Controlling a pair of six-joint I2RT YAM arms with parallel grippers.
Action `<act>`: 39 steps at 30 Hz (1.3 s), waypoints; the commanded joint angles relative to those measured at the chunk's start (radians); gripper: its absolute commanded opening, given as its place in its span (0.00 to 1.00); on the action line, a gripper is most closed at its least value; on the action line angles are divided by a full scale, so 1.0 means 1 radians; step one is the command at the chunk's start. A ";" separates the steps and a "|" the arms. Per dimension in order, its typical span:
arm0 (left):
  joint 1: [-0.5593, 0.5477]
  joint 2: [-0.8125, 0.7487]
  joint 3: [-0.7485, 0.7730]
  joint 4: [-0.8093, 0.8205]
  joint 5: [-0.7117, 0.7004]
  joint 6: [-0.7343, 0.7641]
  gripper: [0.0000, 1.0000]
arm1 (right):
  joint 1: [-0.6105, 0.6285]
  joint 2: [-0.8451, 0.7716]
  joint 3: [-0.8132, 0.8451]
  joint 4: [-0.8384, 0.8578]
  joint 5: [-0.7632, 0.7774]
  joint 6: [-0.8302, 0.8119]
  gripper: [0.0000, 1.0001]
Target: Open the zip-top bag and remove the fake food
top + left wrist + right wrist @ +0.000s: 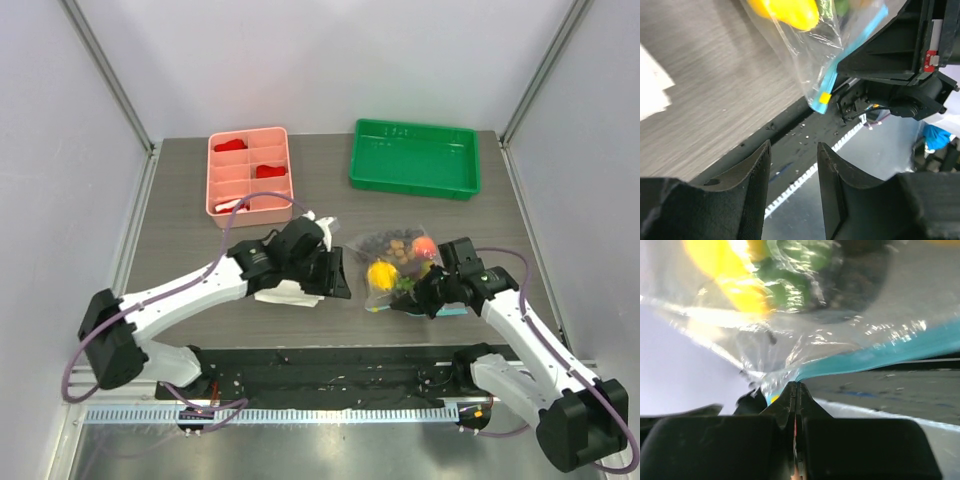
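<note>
The clear zip-top bag (395, 262) lies at centre right of the table, with fake food (382, 274) inside: a yellow piece, a red-orange piece, dark and brown bits. My right gripper (428, 298) is shut on the bag's light-blue zip strip (880, 356), its jaws pressed together on the plastic (796, 386). The yellow and green food (725, 270) shows through the bag above. My left gripper (342, 286) is open and empty, just left of the bag, fingers (757, 175) apart. The bag's corner with its blue strip and yellow slider (824, 97) hangs beyond them.
A folded white cloth (285, 290) lies under my left arm. A pink compartment tray (249, 170) with flat red pieces stands at back left, a green tray (415, 157) at back right. The table's near edge and black rail (330, 365) are close below both grippers.
</note>
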 commanded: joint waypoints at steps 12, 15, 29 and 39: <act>0.002 -0.465 -0.216 0.063 -0.409 0.017 0.58 | 0.138 0.470 0.577 0.472 -0.068 0.314 0.05; -0.013 -0.489 -0.296 0.150 -0.333 -0.051 0.61 | 0.106 0.635 0.887 0.056 -0.004 -0.103 0.21; -0.300 0.011 -0.095 0.178 -0.617 -0.575 0.91 | -0.067 0.501 0.831 -0.306 0.244 -0.598 0.56; -0.312 0.131 -0.129 0.273 -0.612 -0.773 0.85 | -0.012 0.410 0.860 -0.321 0.251 -0.600 0.63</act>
